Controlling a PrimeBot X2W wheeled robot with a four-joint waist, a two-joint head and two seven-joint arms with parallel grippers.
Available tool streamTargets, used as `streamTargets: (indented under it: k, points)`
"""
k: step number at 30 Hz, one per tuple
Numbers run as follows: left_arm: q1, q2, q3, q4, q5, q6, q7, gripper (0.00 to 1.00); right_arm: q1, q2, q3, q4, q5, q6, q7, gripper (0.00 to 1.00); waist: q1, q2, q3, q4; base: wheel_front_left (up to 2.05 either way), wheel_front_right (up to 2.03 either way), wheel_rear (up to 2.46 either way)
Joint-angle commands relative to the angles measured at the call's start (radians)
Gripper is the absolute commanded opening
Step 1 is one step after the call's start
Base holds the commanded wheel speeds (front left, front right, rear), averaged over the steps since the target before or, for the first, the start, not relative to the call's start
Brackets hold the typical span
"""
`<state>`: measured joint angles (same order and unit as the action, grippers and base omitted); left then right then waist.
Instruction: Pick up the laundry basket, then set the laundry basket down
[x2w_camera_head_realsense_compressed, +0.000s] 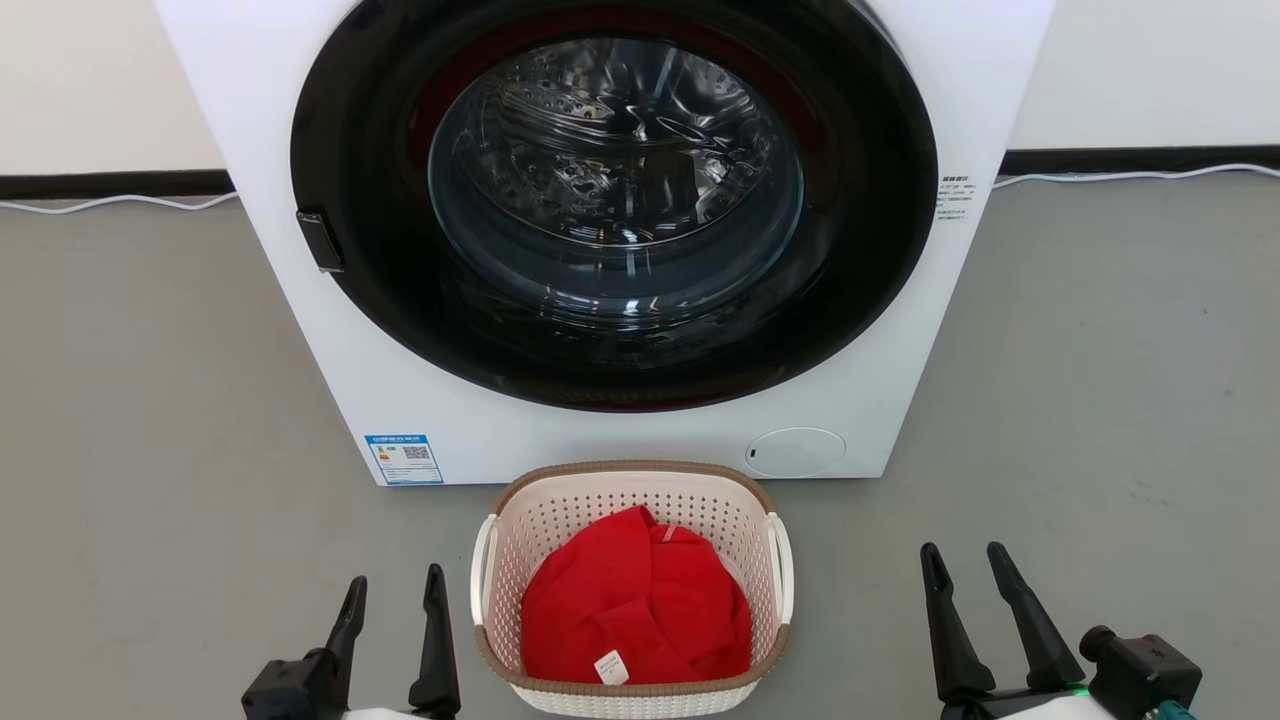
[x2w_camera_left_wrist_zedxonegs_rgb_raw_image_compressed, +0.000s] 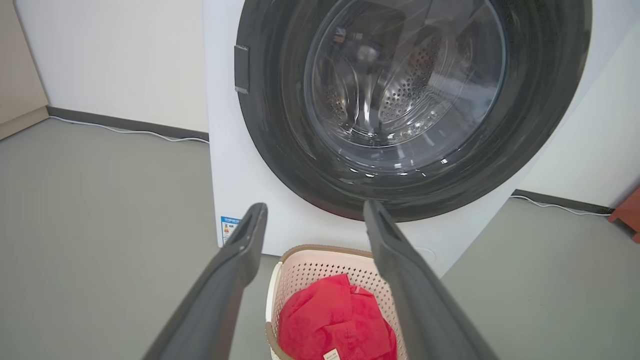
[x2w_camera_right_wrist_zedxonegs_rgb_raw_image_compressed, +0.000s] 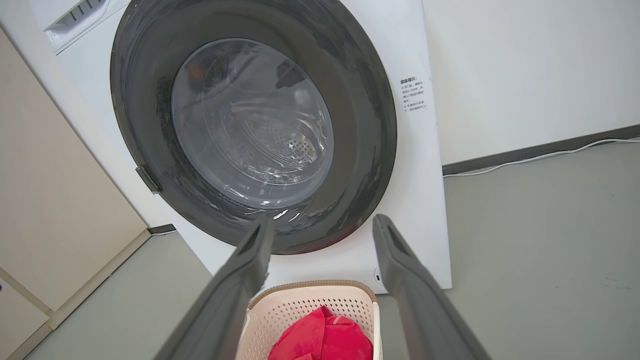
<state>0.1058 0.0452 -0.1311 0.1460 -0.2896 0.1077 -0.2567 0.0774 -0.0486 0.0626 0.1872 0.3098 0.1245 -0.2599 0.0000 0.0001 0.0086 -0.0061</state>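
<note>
Basket (x2w_camera_head_realsense_compressed: 620, 500): on the floor (x2w_camera_head_realsense_compressed: 150, 450), near centre, just in front of the washer (x2w_camera_head_realsense_compressed: 900, 380); red garment (x2w_camera_head_realsense_compressed: 635, 600) heaped inside.
Left jaws: spread wide, empty, near the basket's left handle (x2w_camera_head_realsense_compressed: 482, 570) but not touching it.
Right jaws: spread wide, empty, farther off on the right.
Risks, as judged: the right side has more ground to cover, so an uneven reach could tilt the lift and spill the garment. A pinch on the thin handles may slip. A forward nudge could knock the far rim against the washer.
</note>
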Motion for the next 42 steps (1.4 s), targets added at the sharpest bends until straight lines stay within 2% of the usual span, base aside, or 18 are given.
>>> streamTargets:
  k: [1, 4, 5, 12, 17, 21, 42]
  points:
    - [-0.060, 0.005, 0.031, -0.018, 0.010, -0.008, -0.005, 1.00, -0.049, -0.002, 0.018, -0.016, -0.002, 0.006, -0.002, 1.00, 0.0000, -0.0001, 0.001, 0.000, 0.00, 0.00, 0.00]
    - [-0.062, 0.005, 0.029, -0.012, 0.010, -0.015, -0.005, 1.00, -0.051, -0.002, 0.017, -0.014, -0.002, 0.006, -0.002, 1.00, 0.0000, -0.0001, 0.002, 0.001, 0.00, 0.00, 0.00]
    - [-0.015, 0.000, 0.000, 0.009, 0.000, -0.009, 0.000, 0.00, -0.001, 0.000, -0.002, 0.008, 0.000, 0.000, 0.000, 0.00, 0.0000, -0.0001, 0.002, 0.001, 0.00, 0.00, 0.00]
    - [0.014, -0.009, 0.002, 0.073, -0.027, -0.012, 0.007, 0.00, 0.020, -0.001, 0.003, 0.064, 0.026, -0.001, 0.005, 0.00, 0.0001, -0.0001, 0.002, 0.001, 0.00, 0.00, 0.00]
    - [0.006, -0.007, 0.010, 0.073, -0.082, -0.022, 0.020, 0.00, 0.013, -0.004, 0.000, 0.062, 0.081, -0.001, 0.017, 0.00, 0.0022, -0.0001, -0.001, 0.001, 0.00, 0.00, 0.00]
    - [-0.002, -0.005, 0.016, 0.075, -0.125, -0.029, 0.031, 0.00, 0.005, -0.007, -0.002, 0.063, 0.126, 0.000, 0.027, 0.00, 0.0002, -0.0001, 0.001, 0.001, 0.00, 0.00, 0.00]
    - [-0.042, 0.002, 0.051, 0.081, -0.351, -0.068, 0.088, 0.00, -0.030, -0.016, -0.021, 0.062, 0.354, 0.001, 0.079, 0.00, 0.0000, -0.0001, 0.000, 0.002, 0.00, 0.00, 0.00]
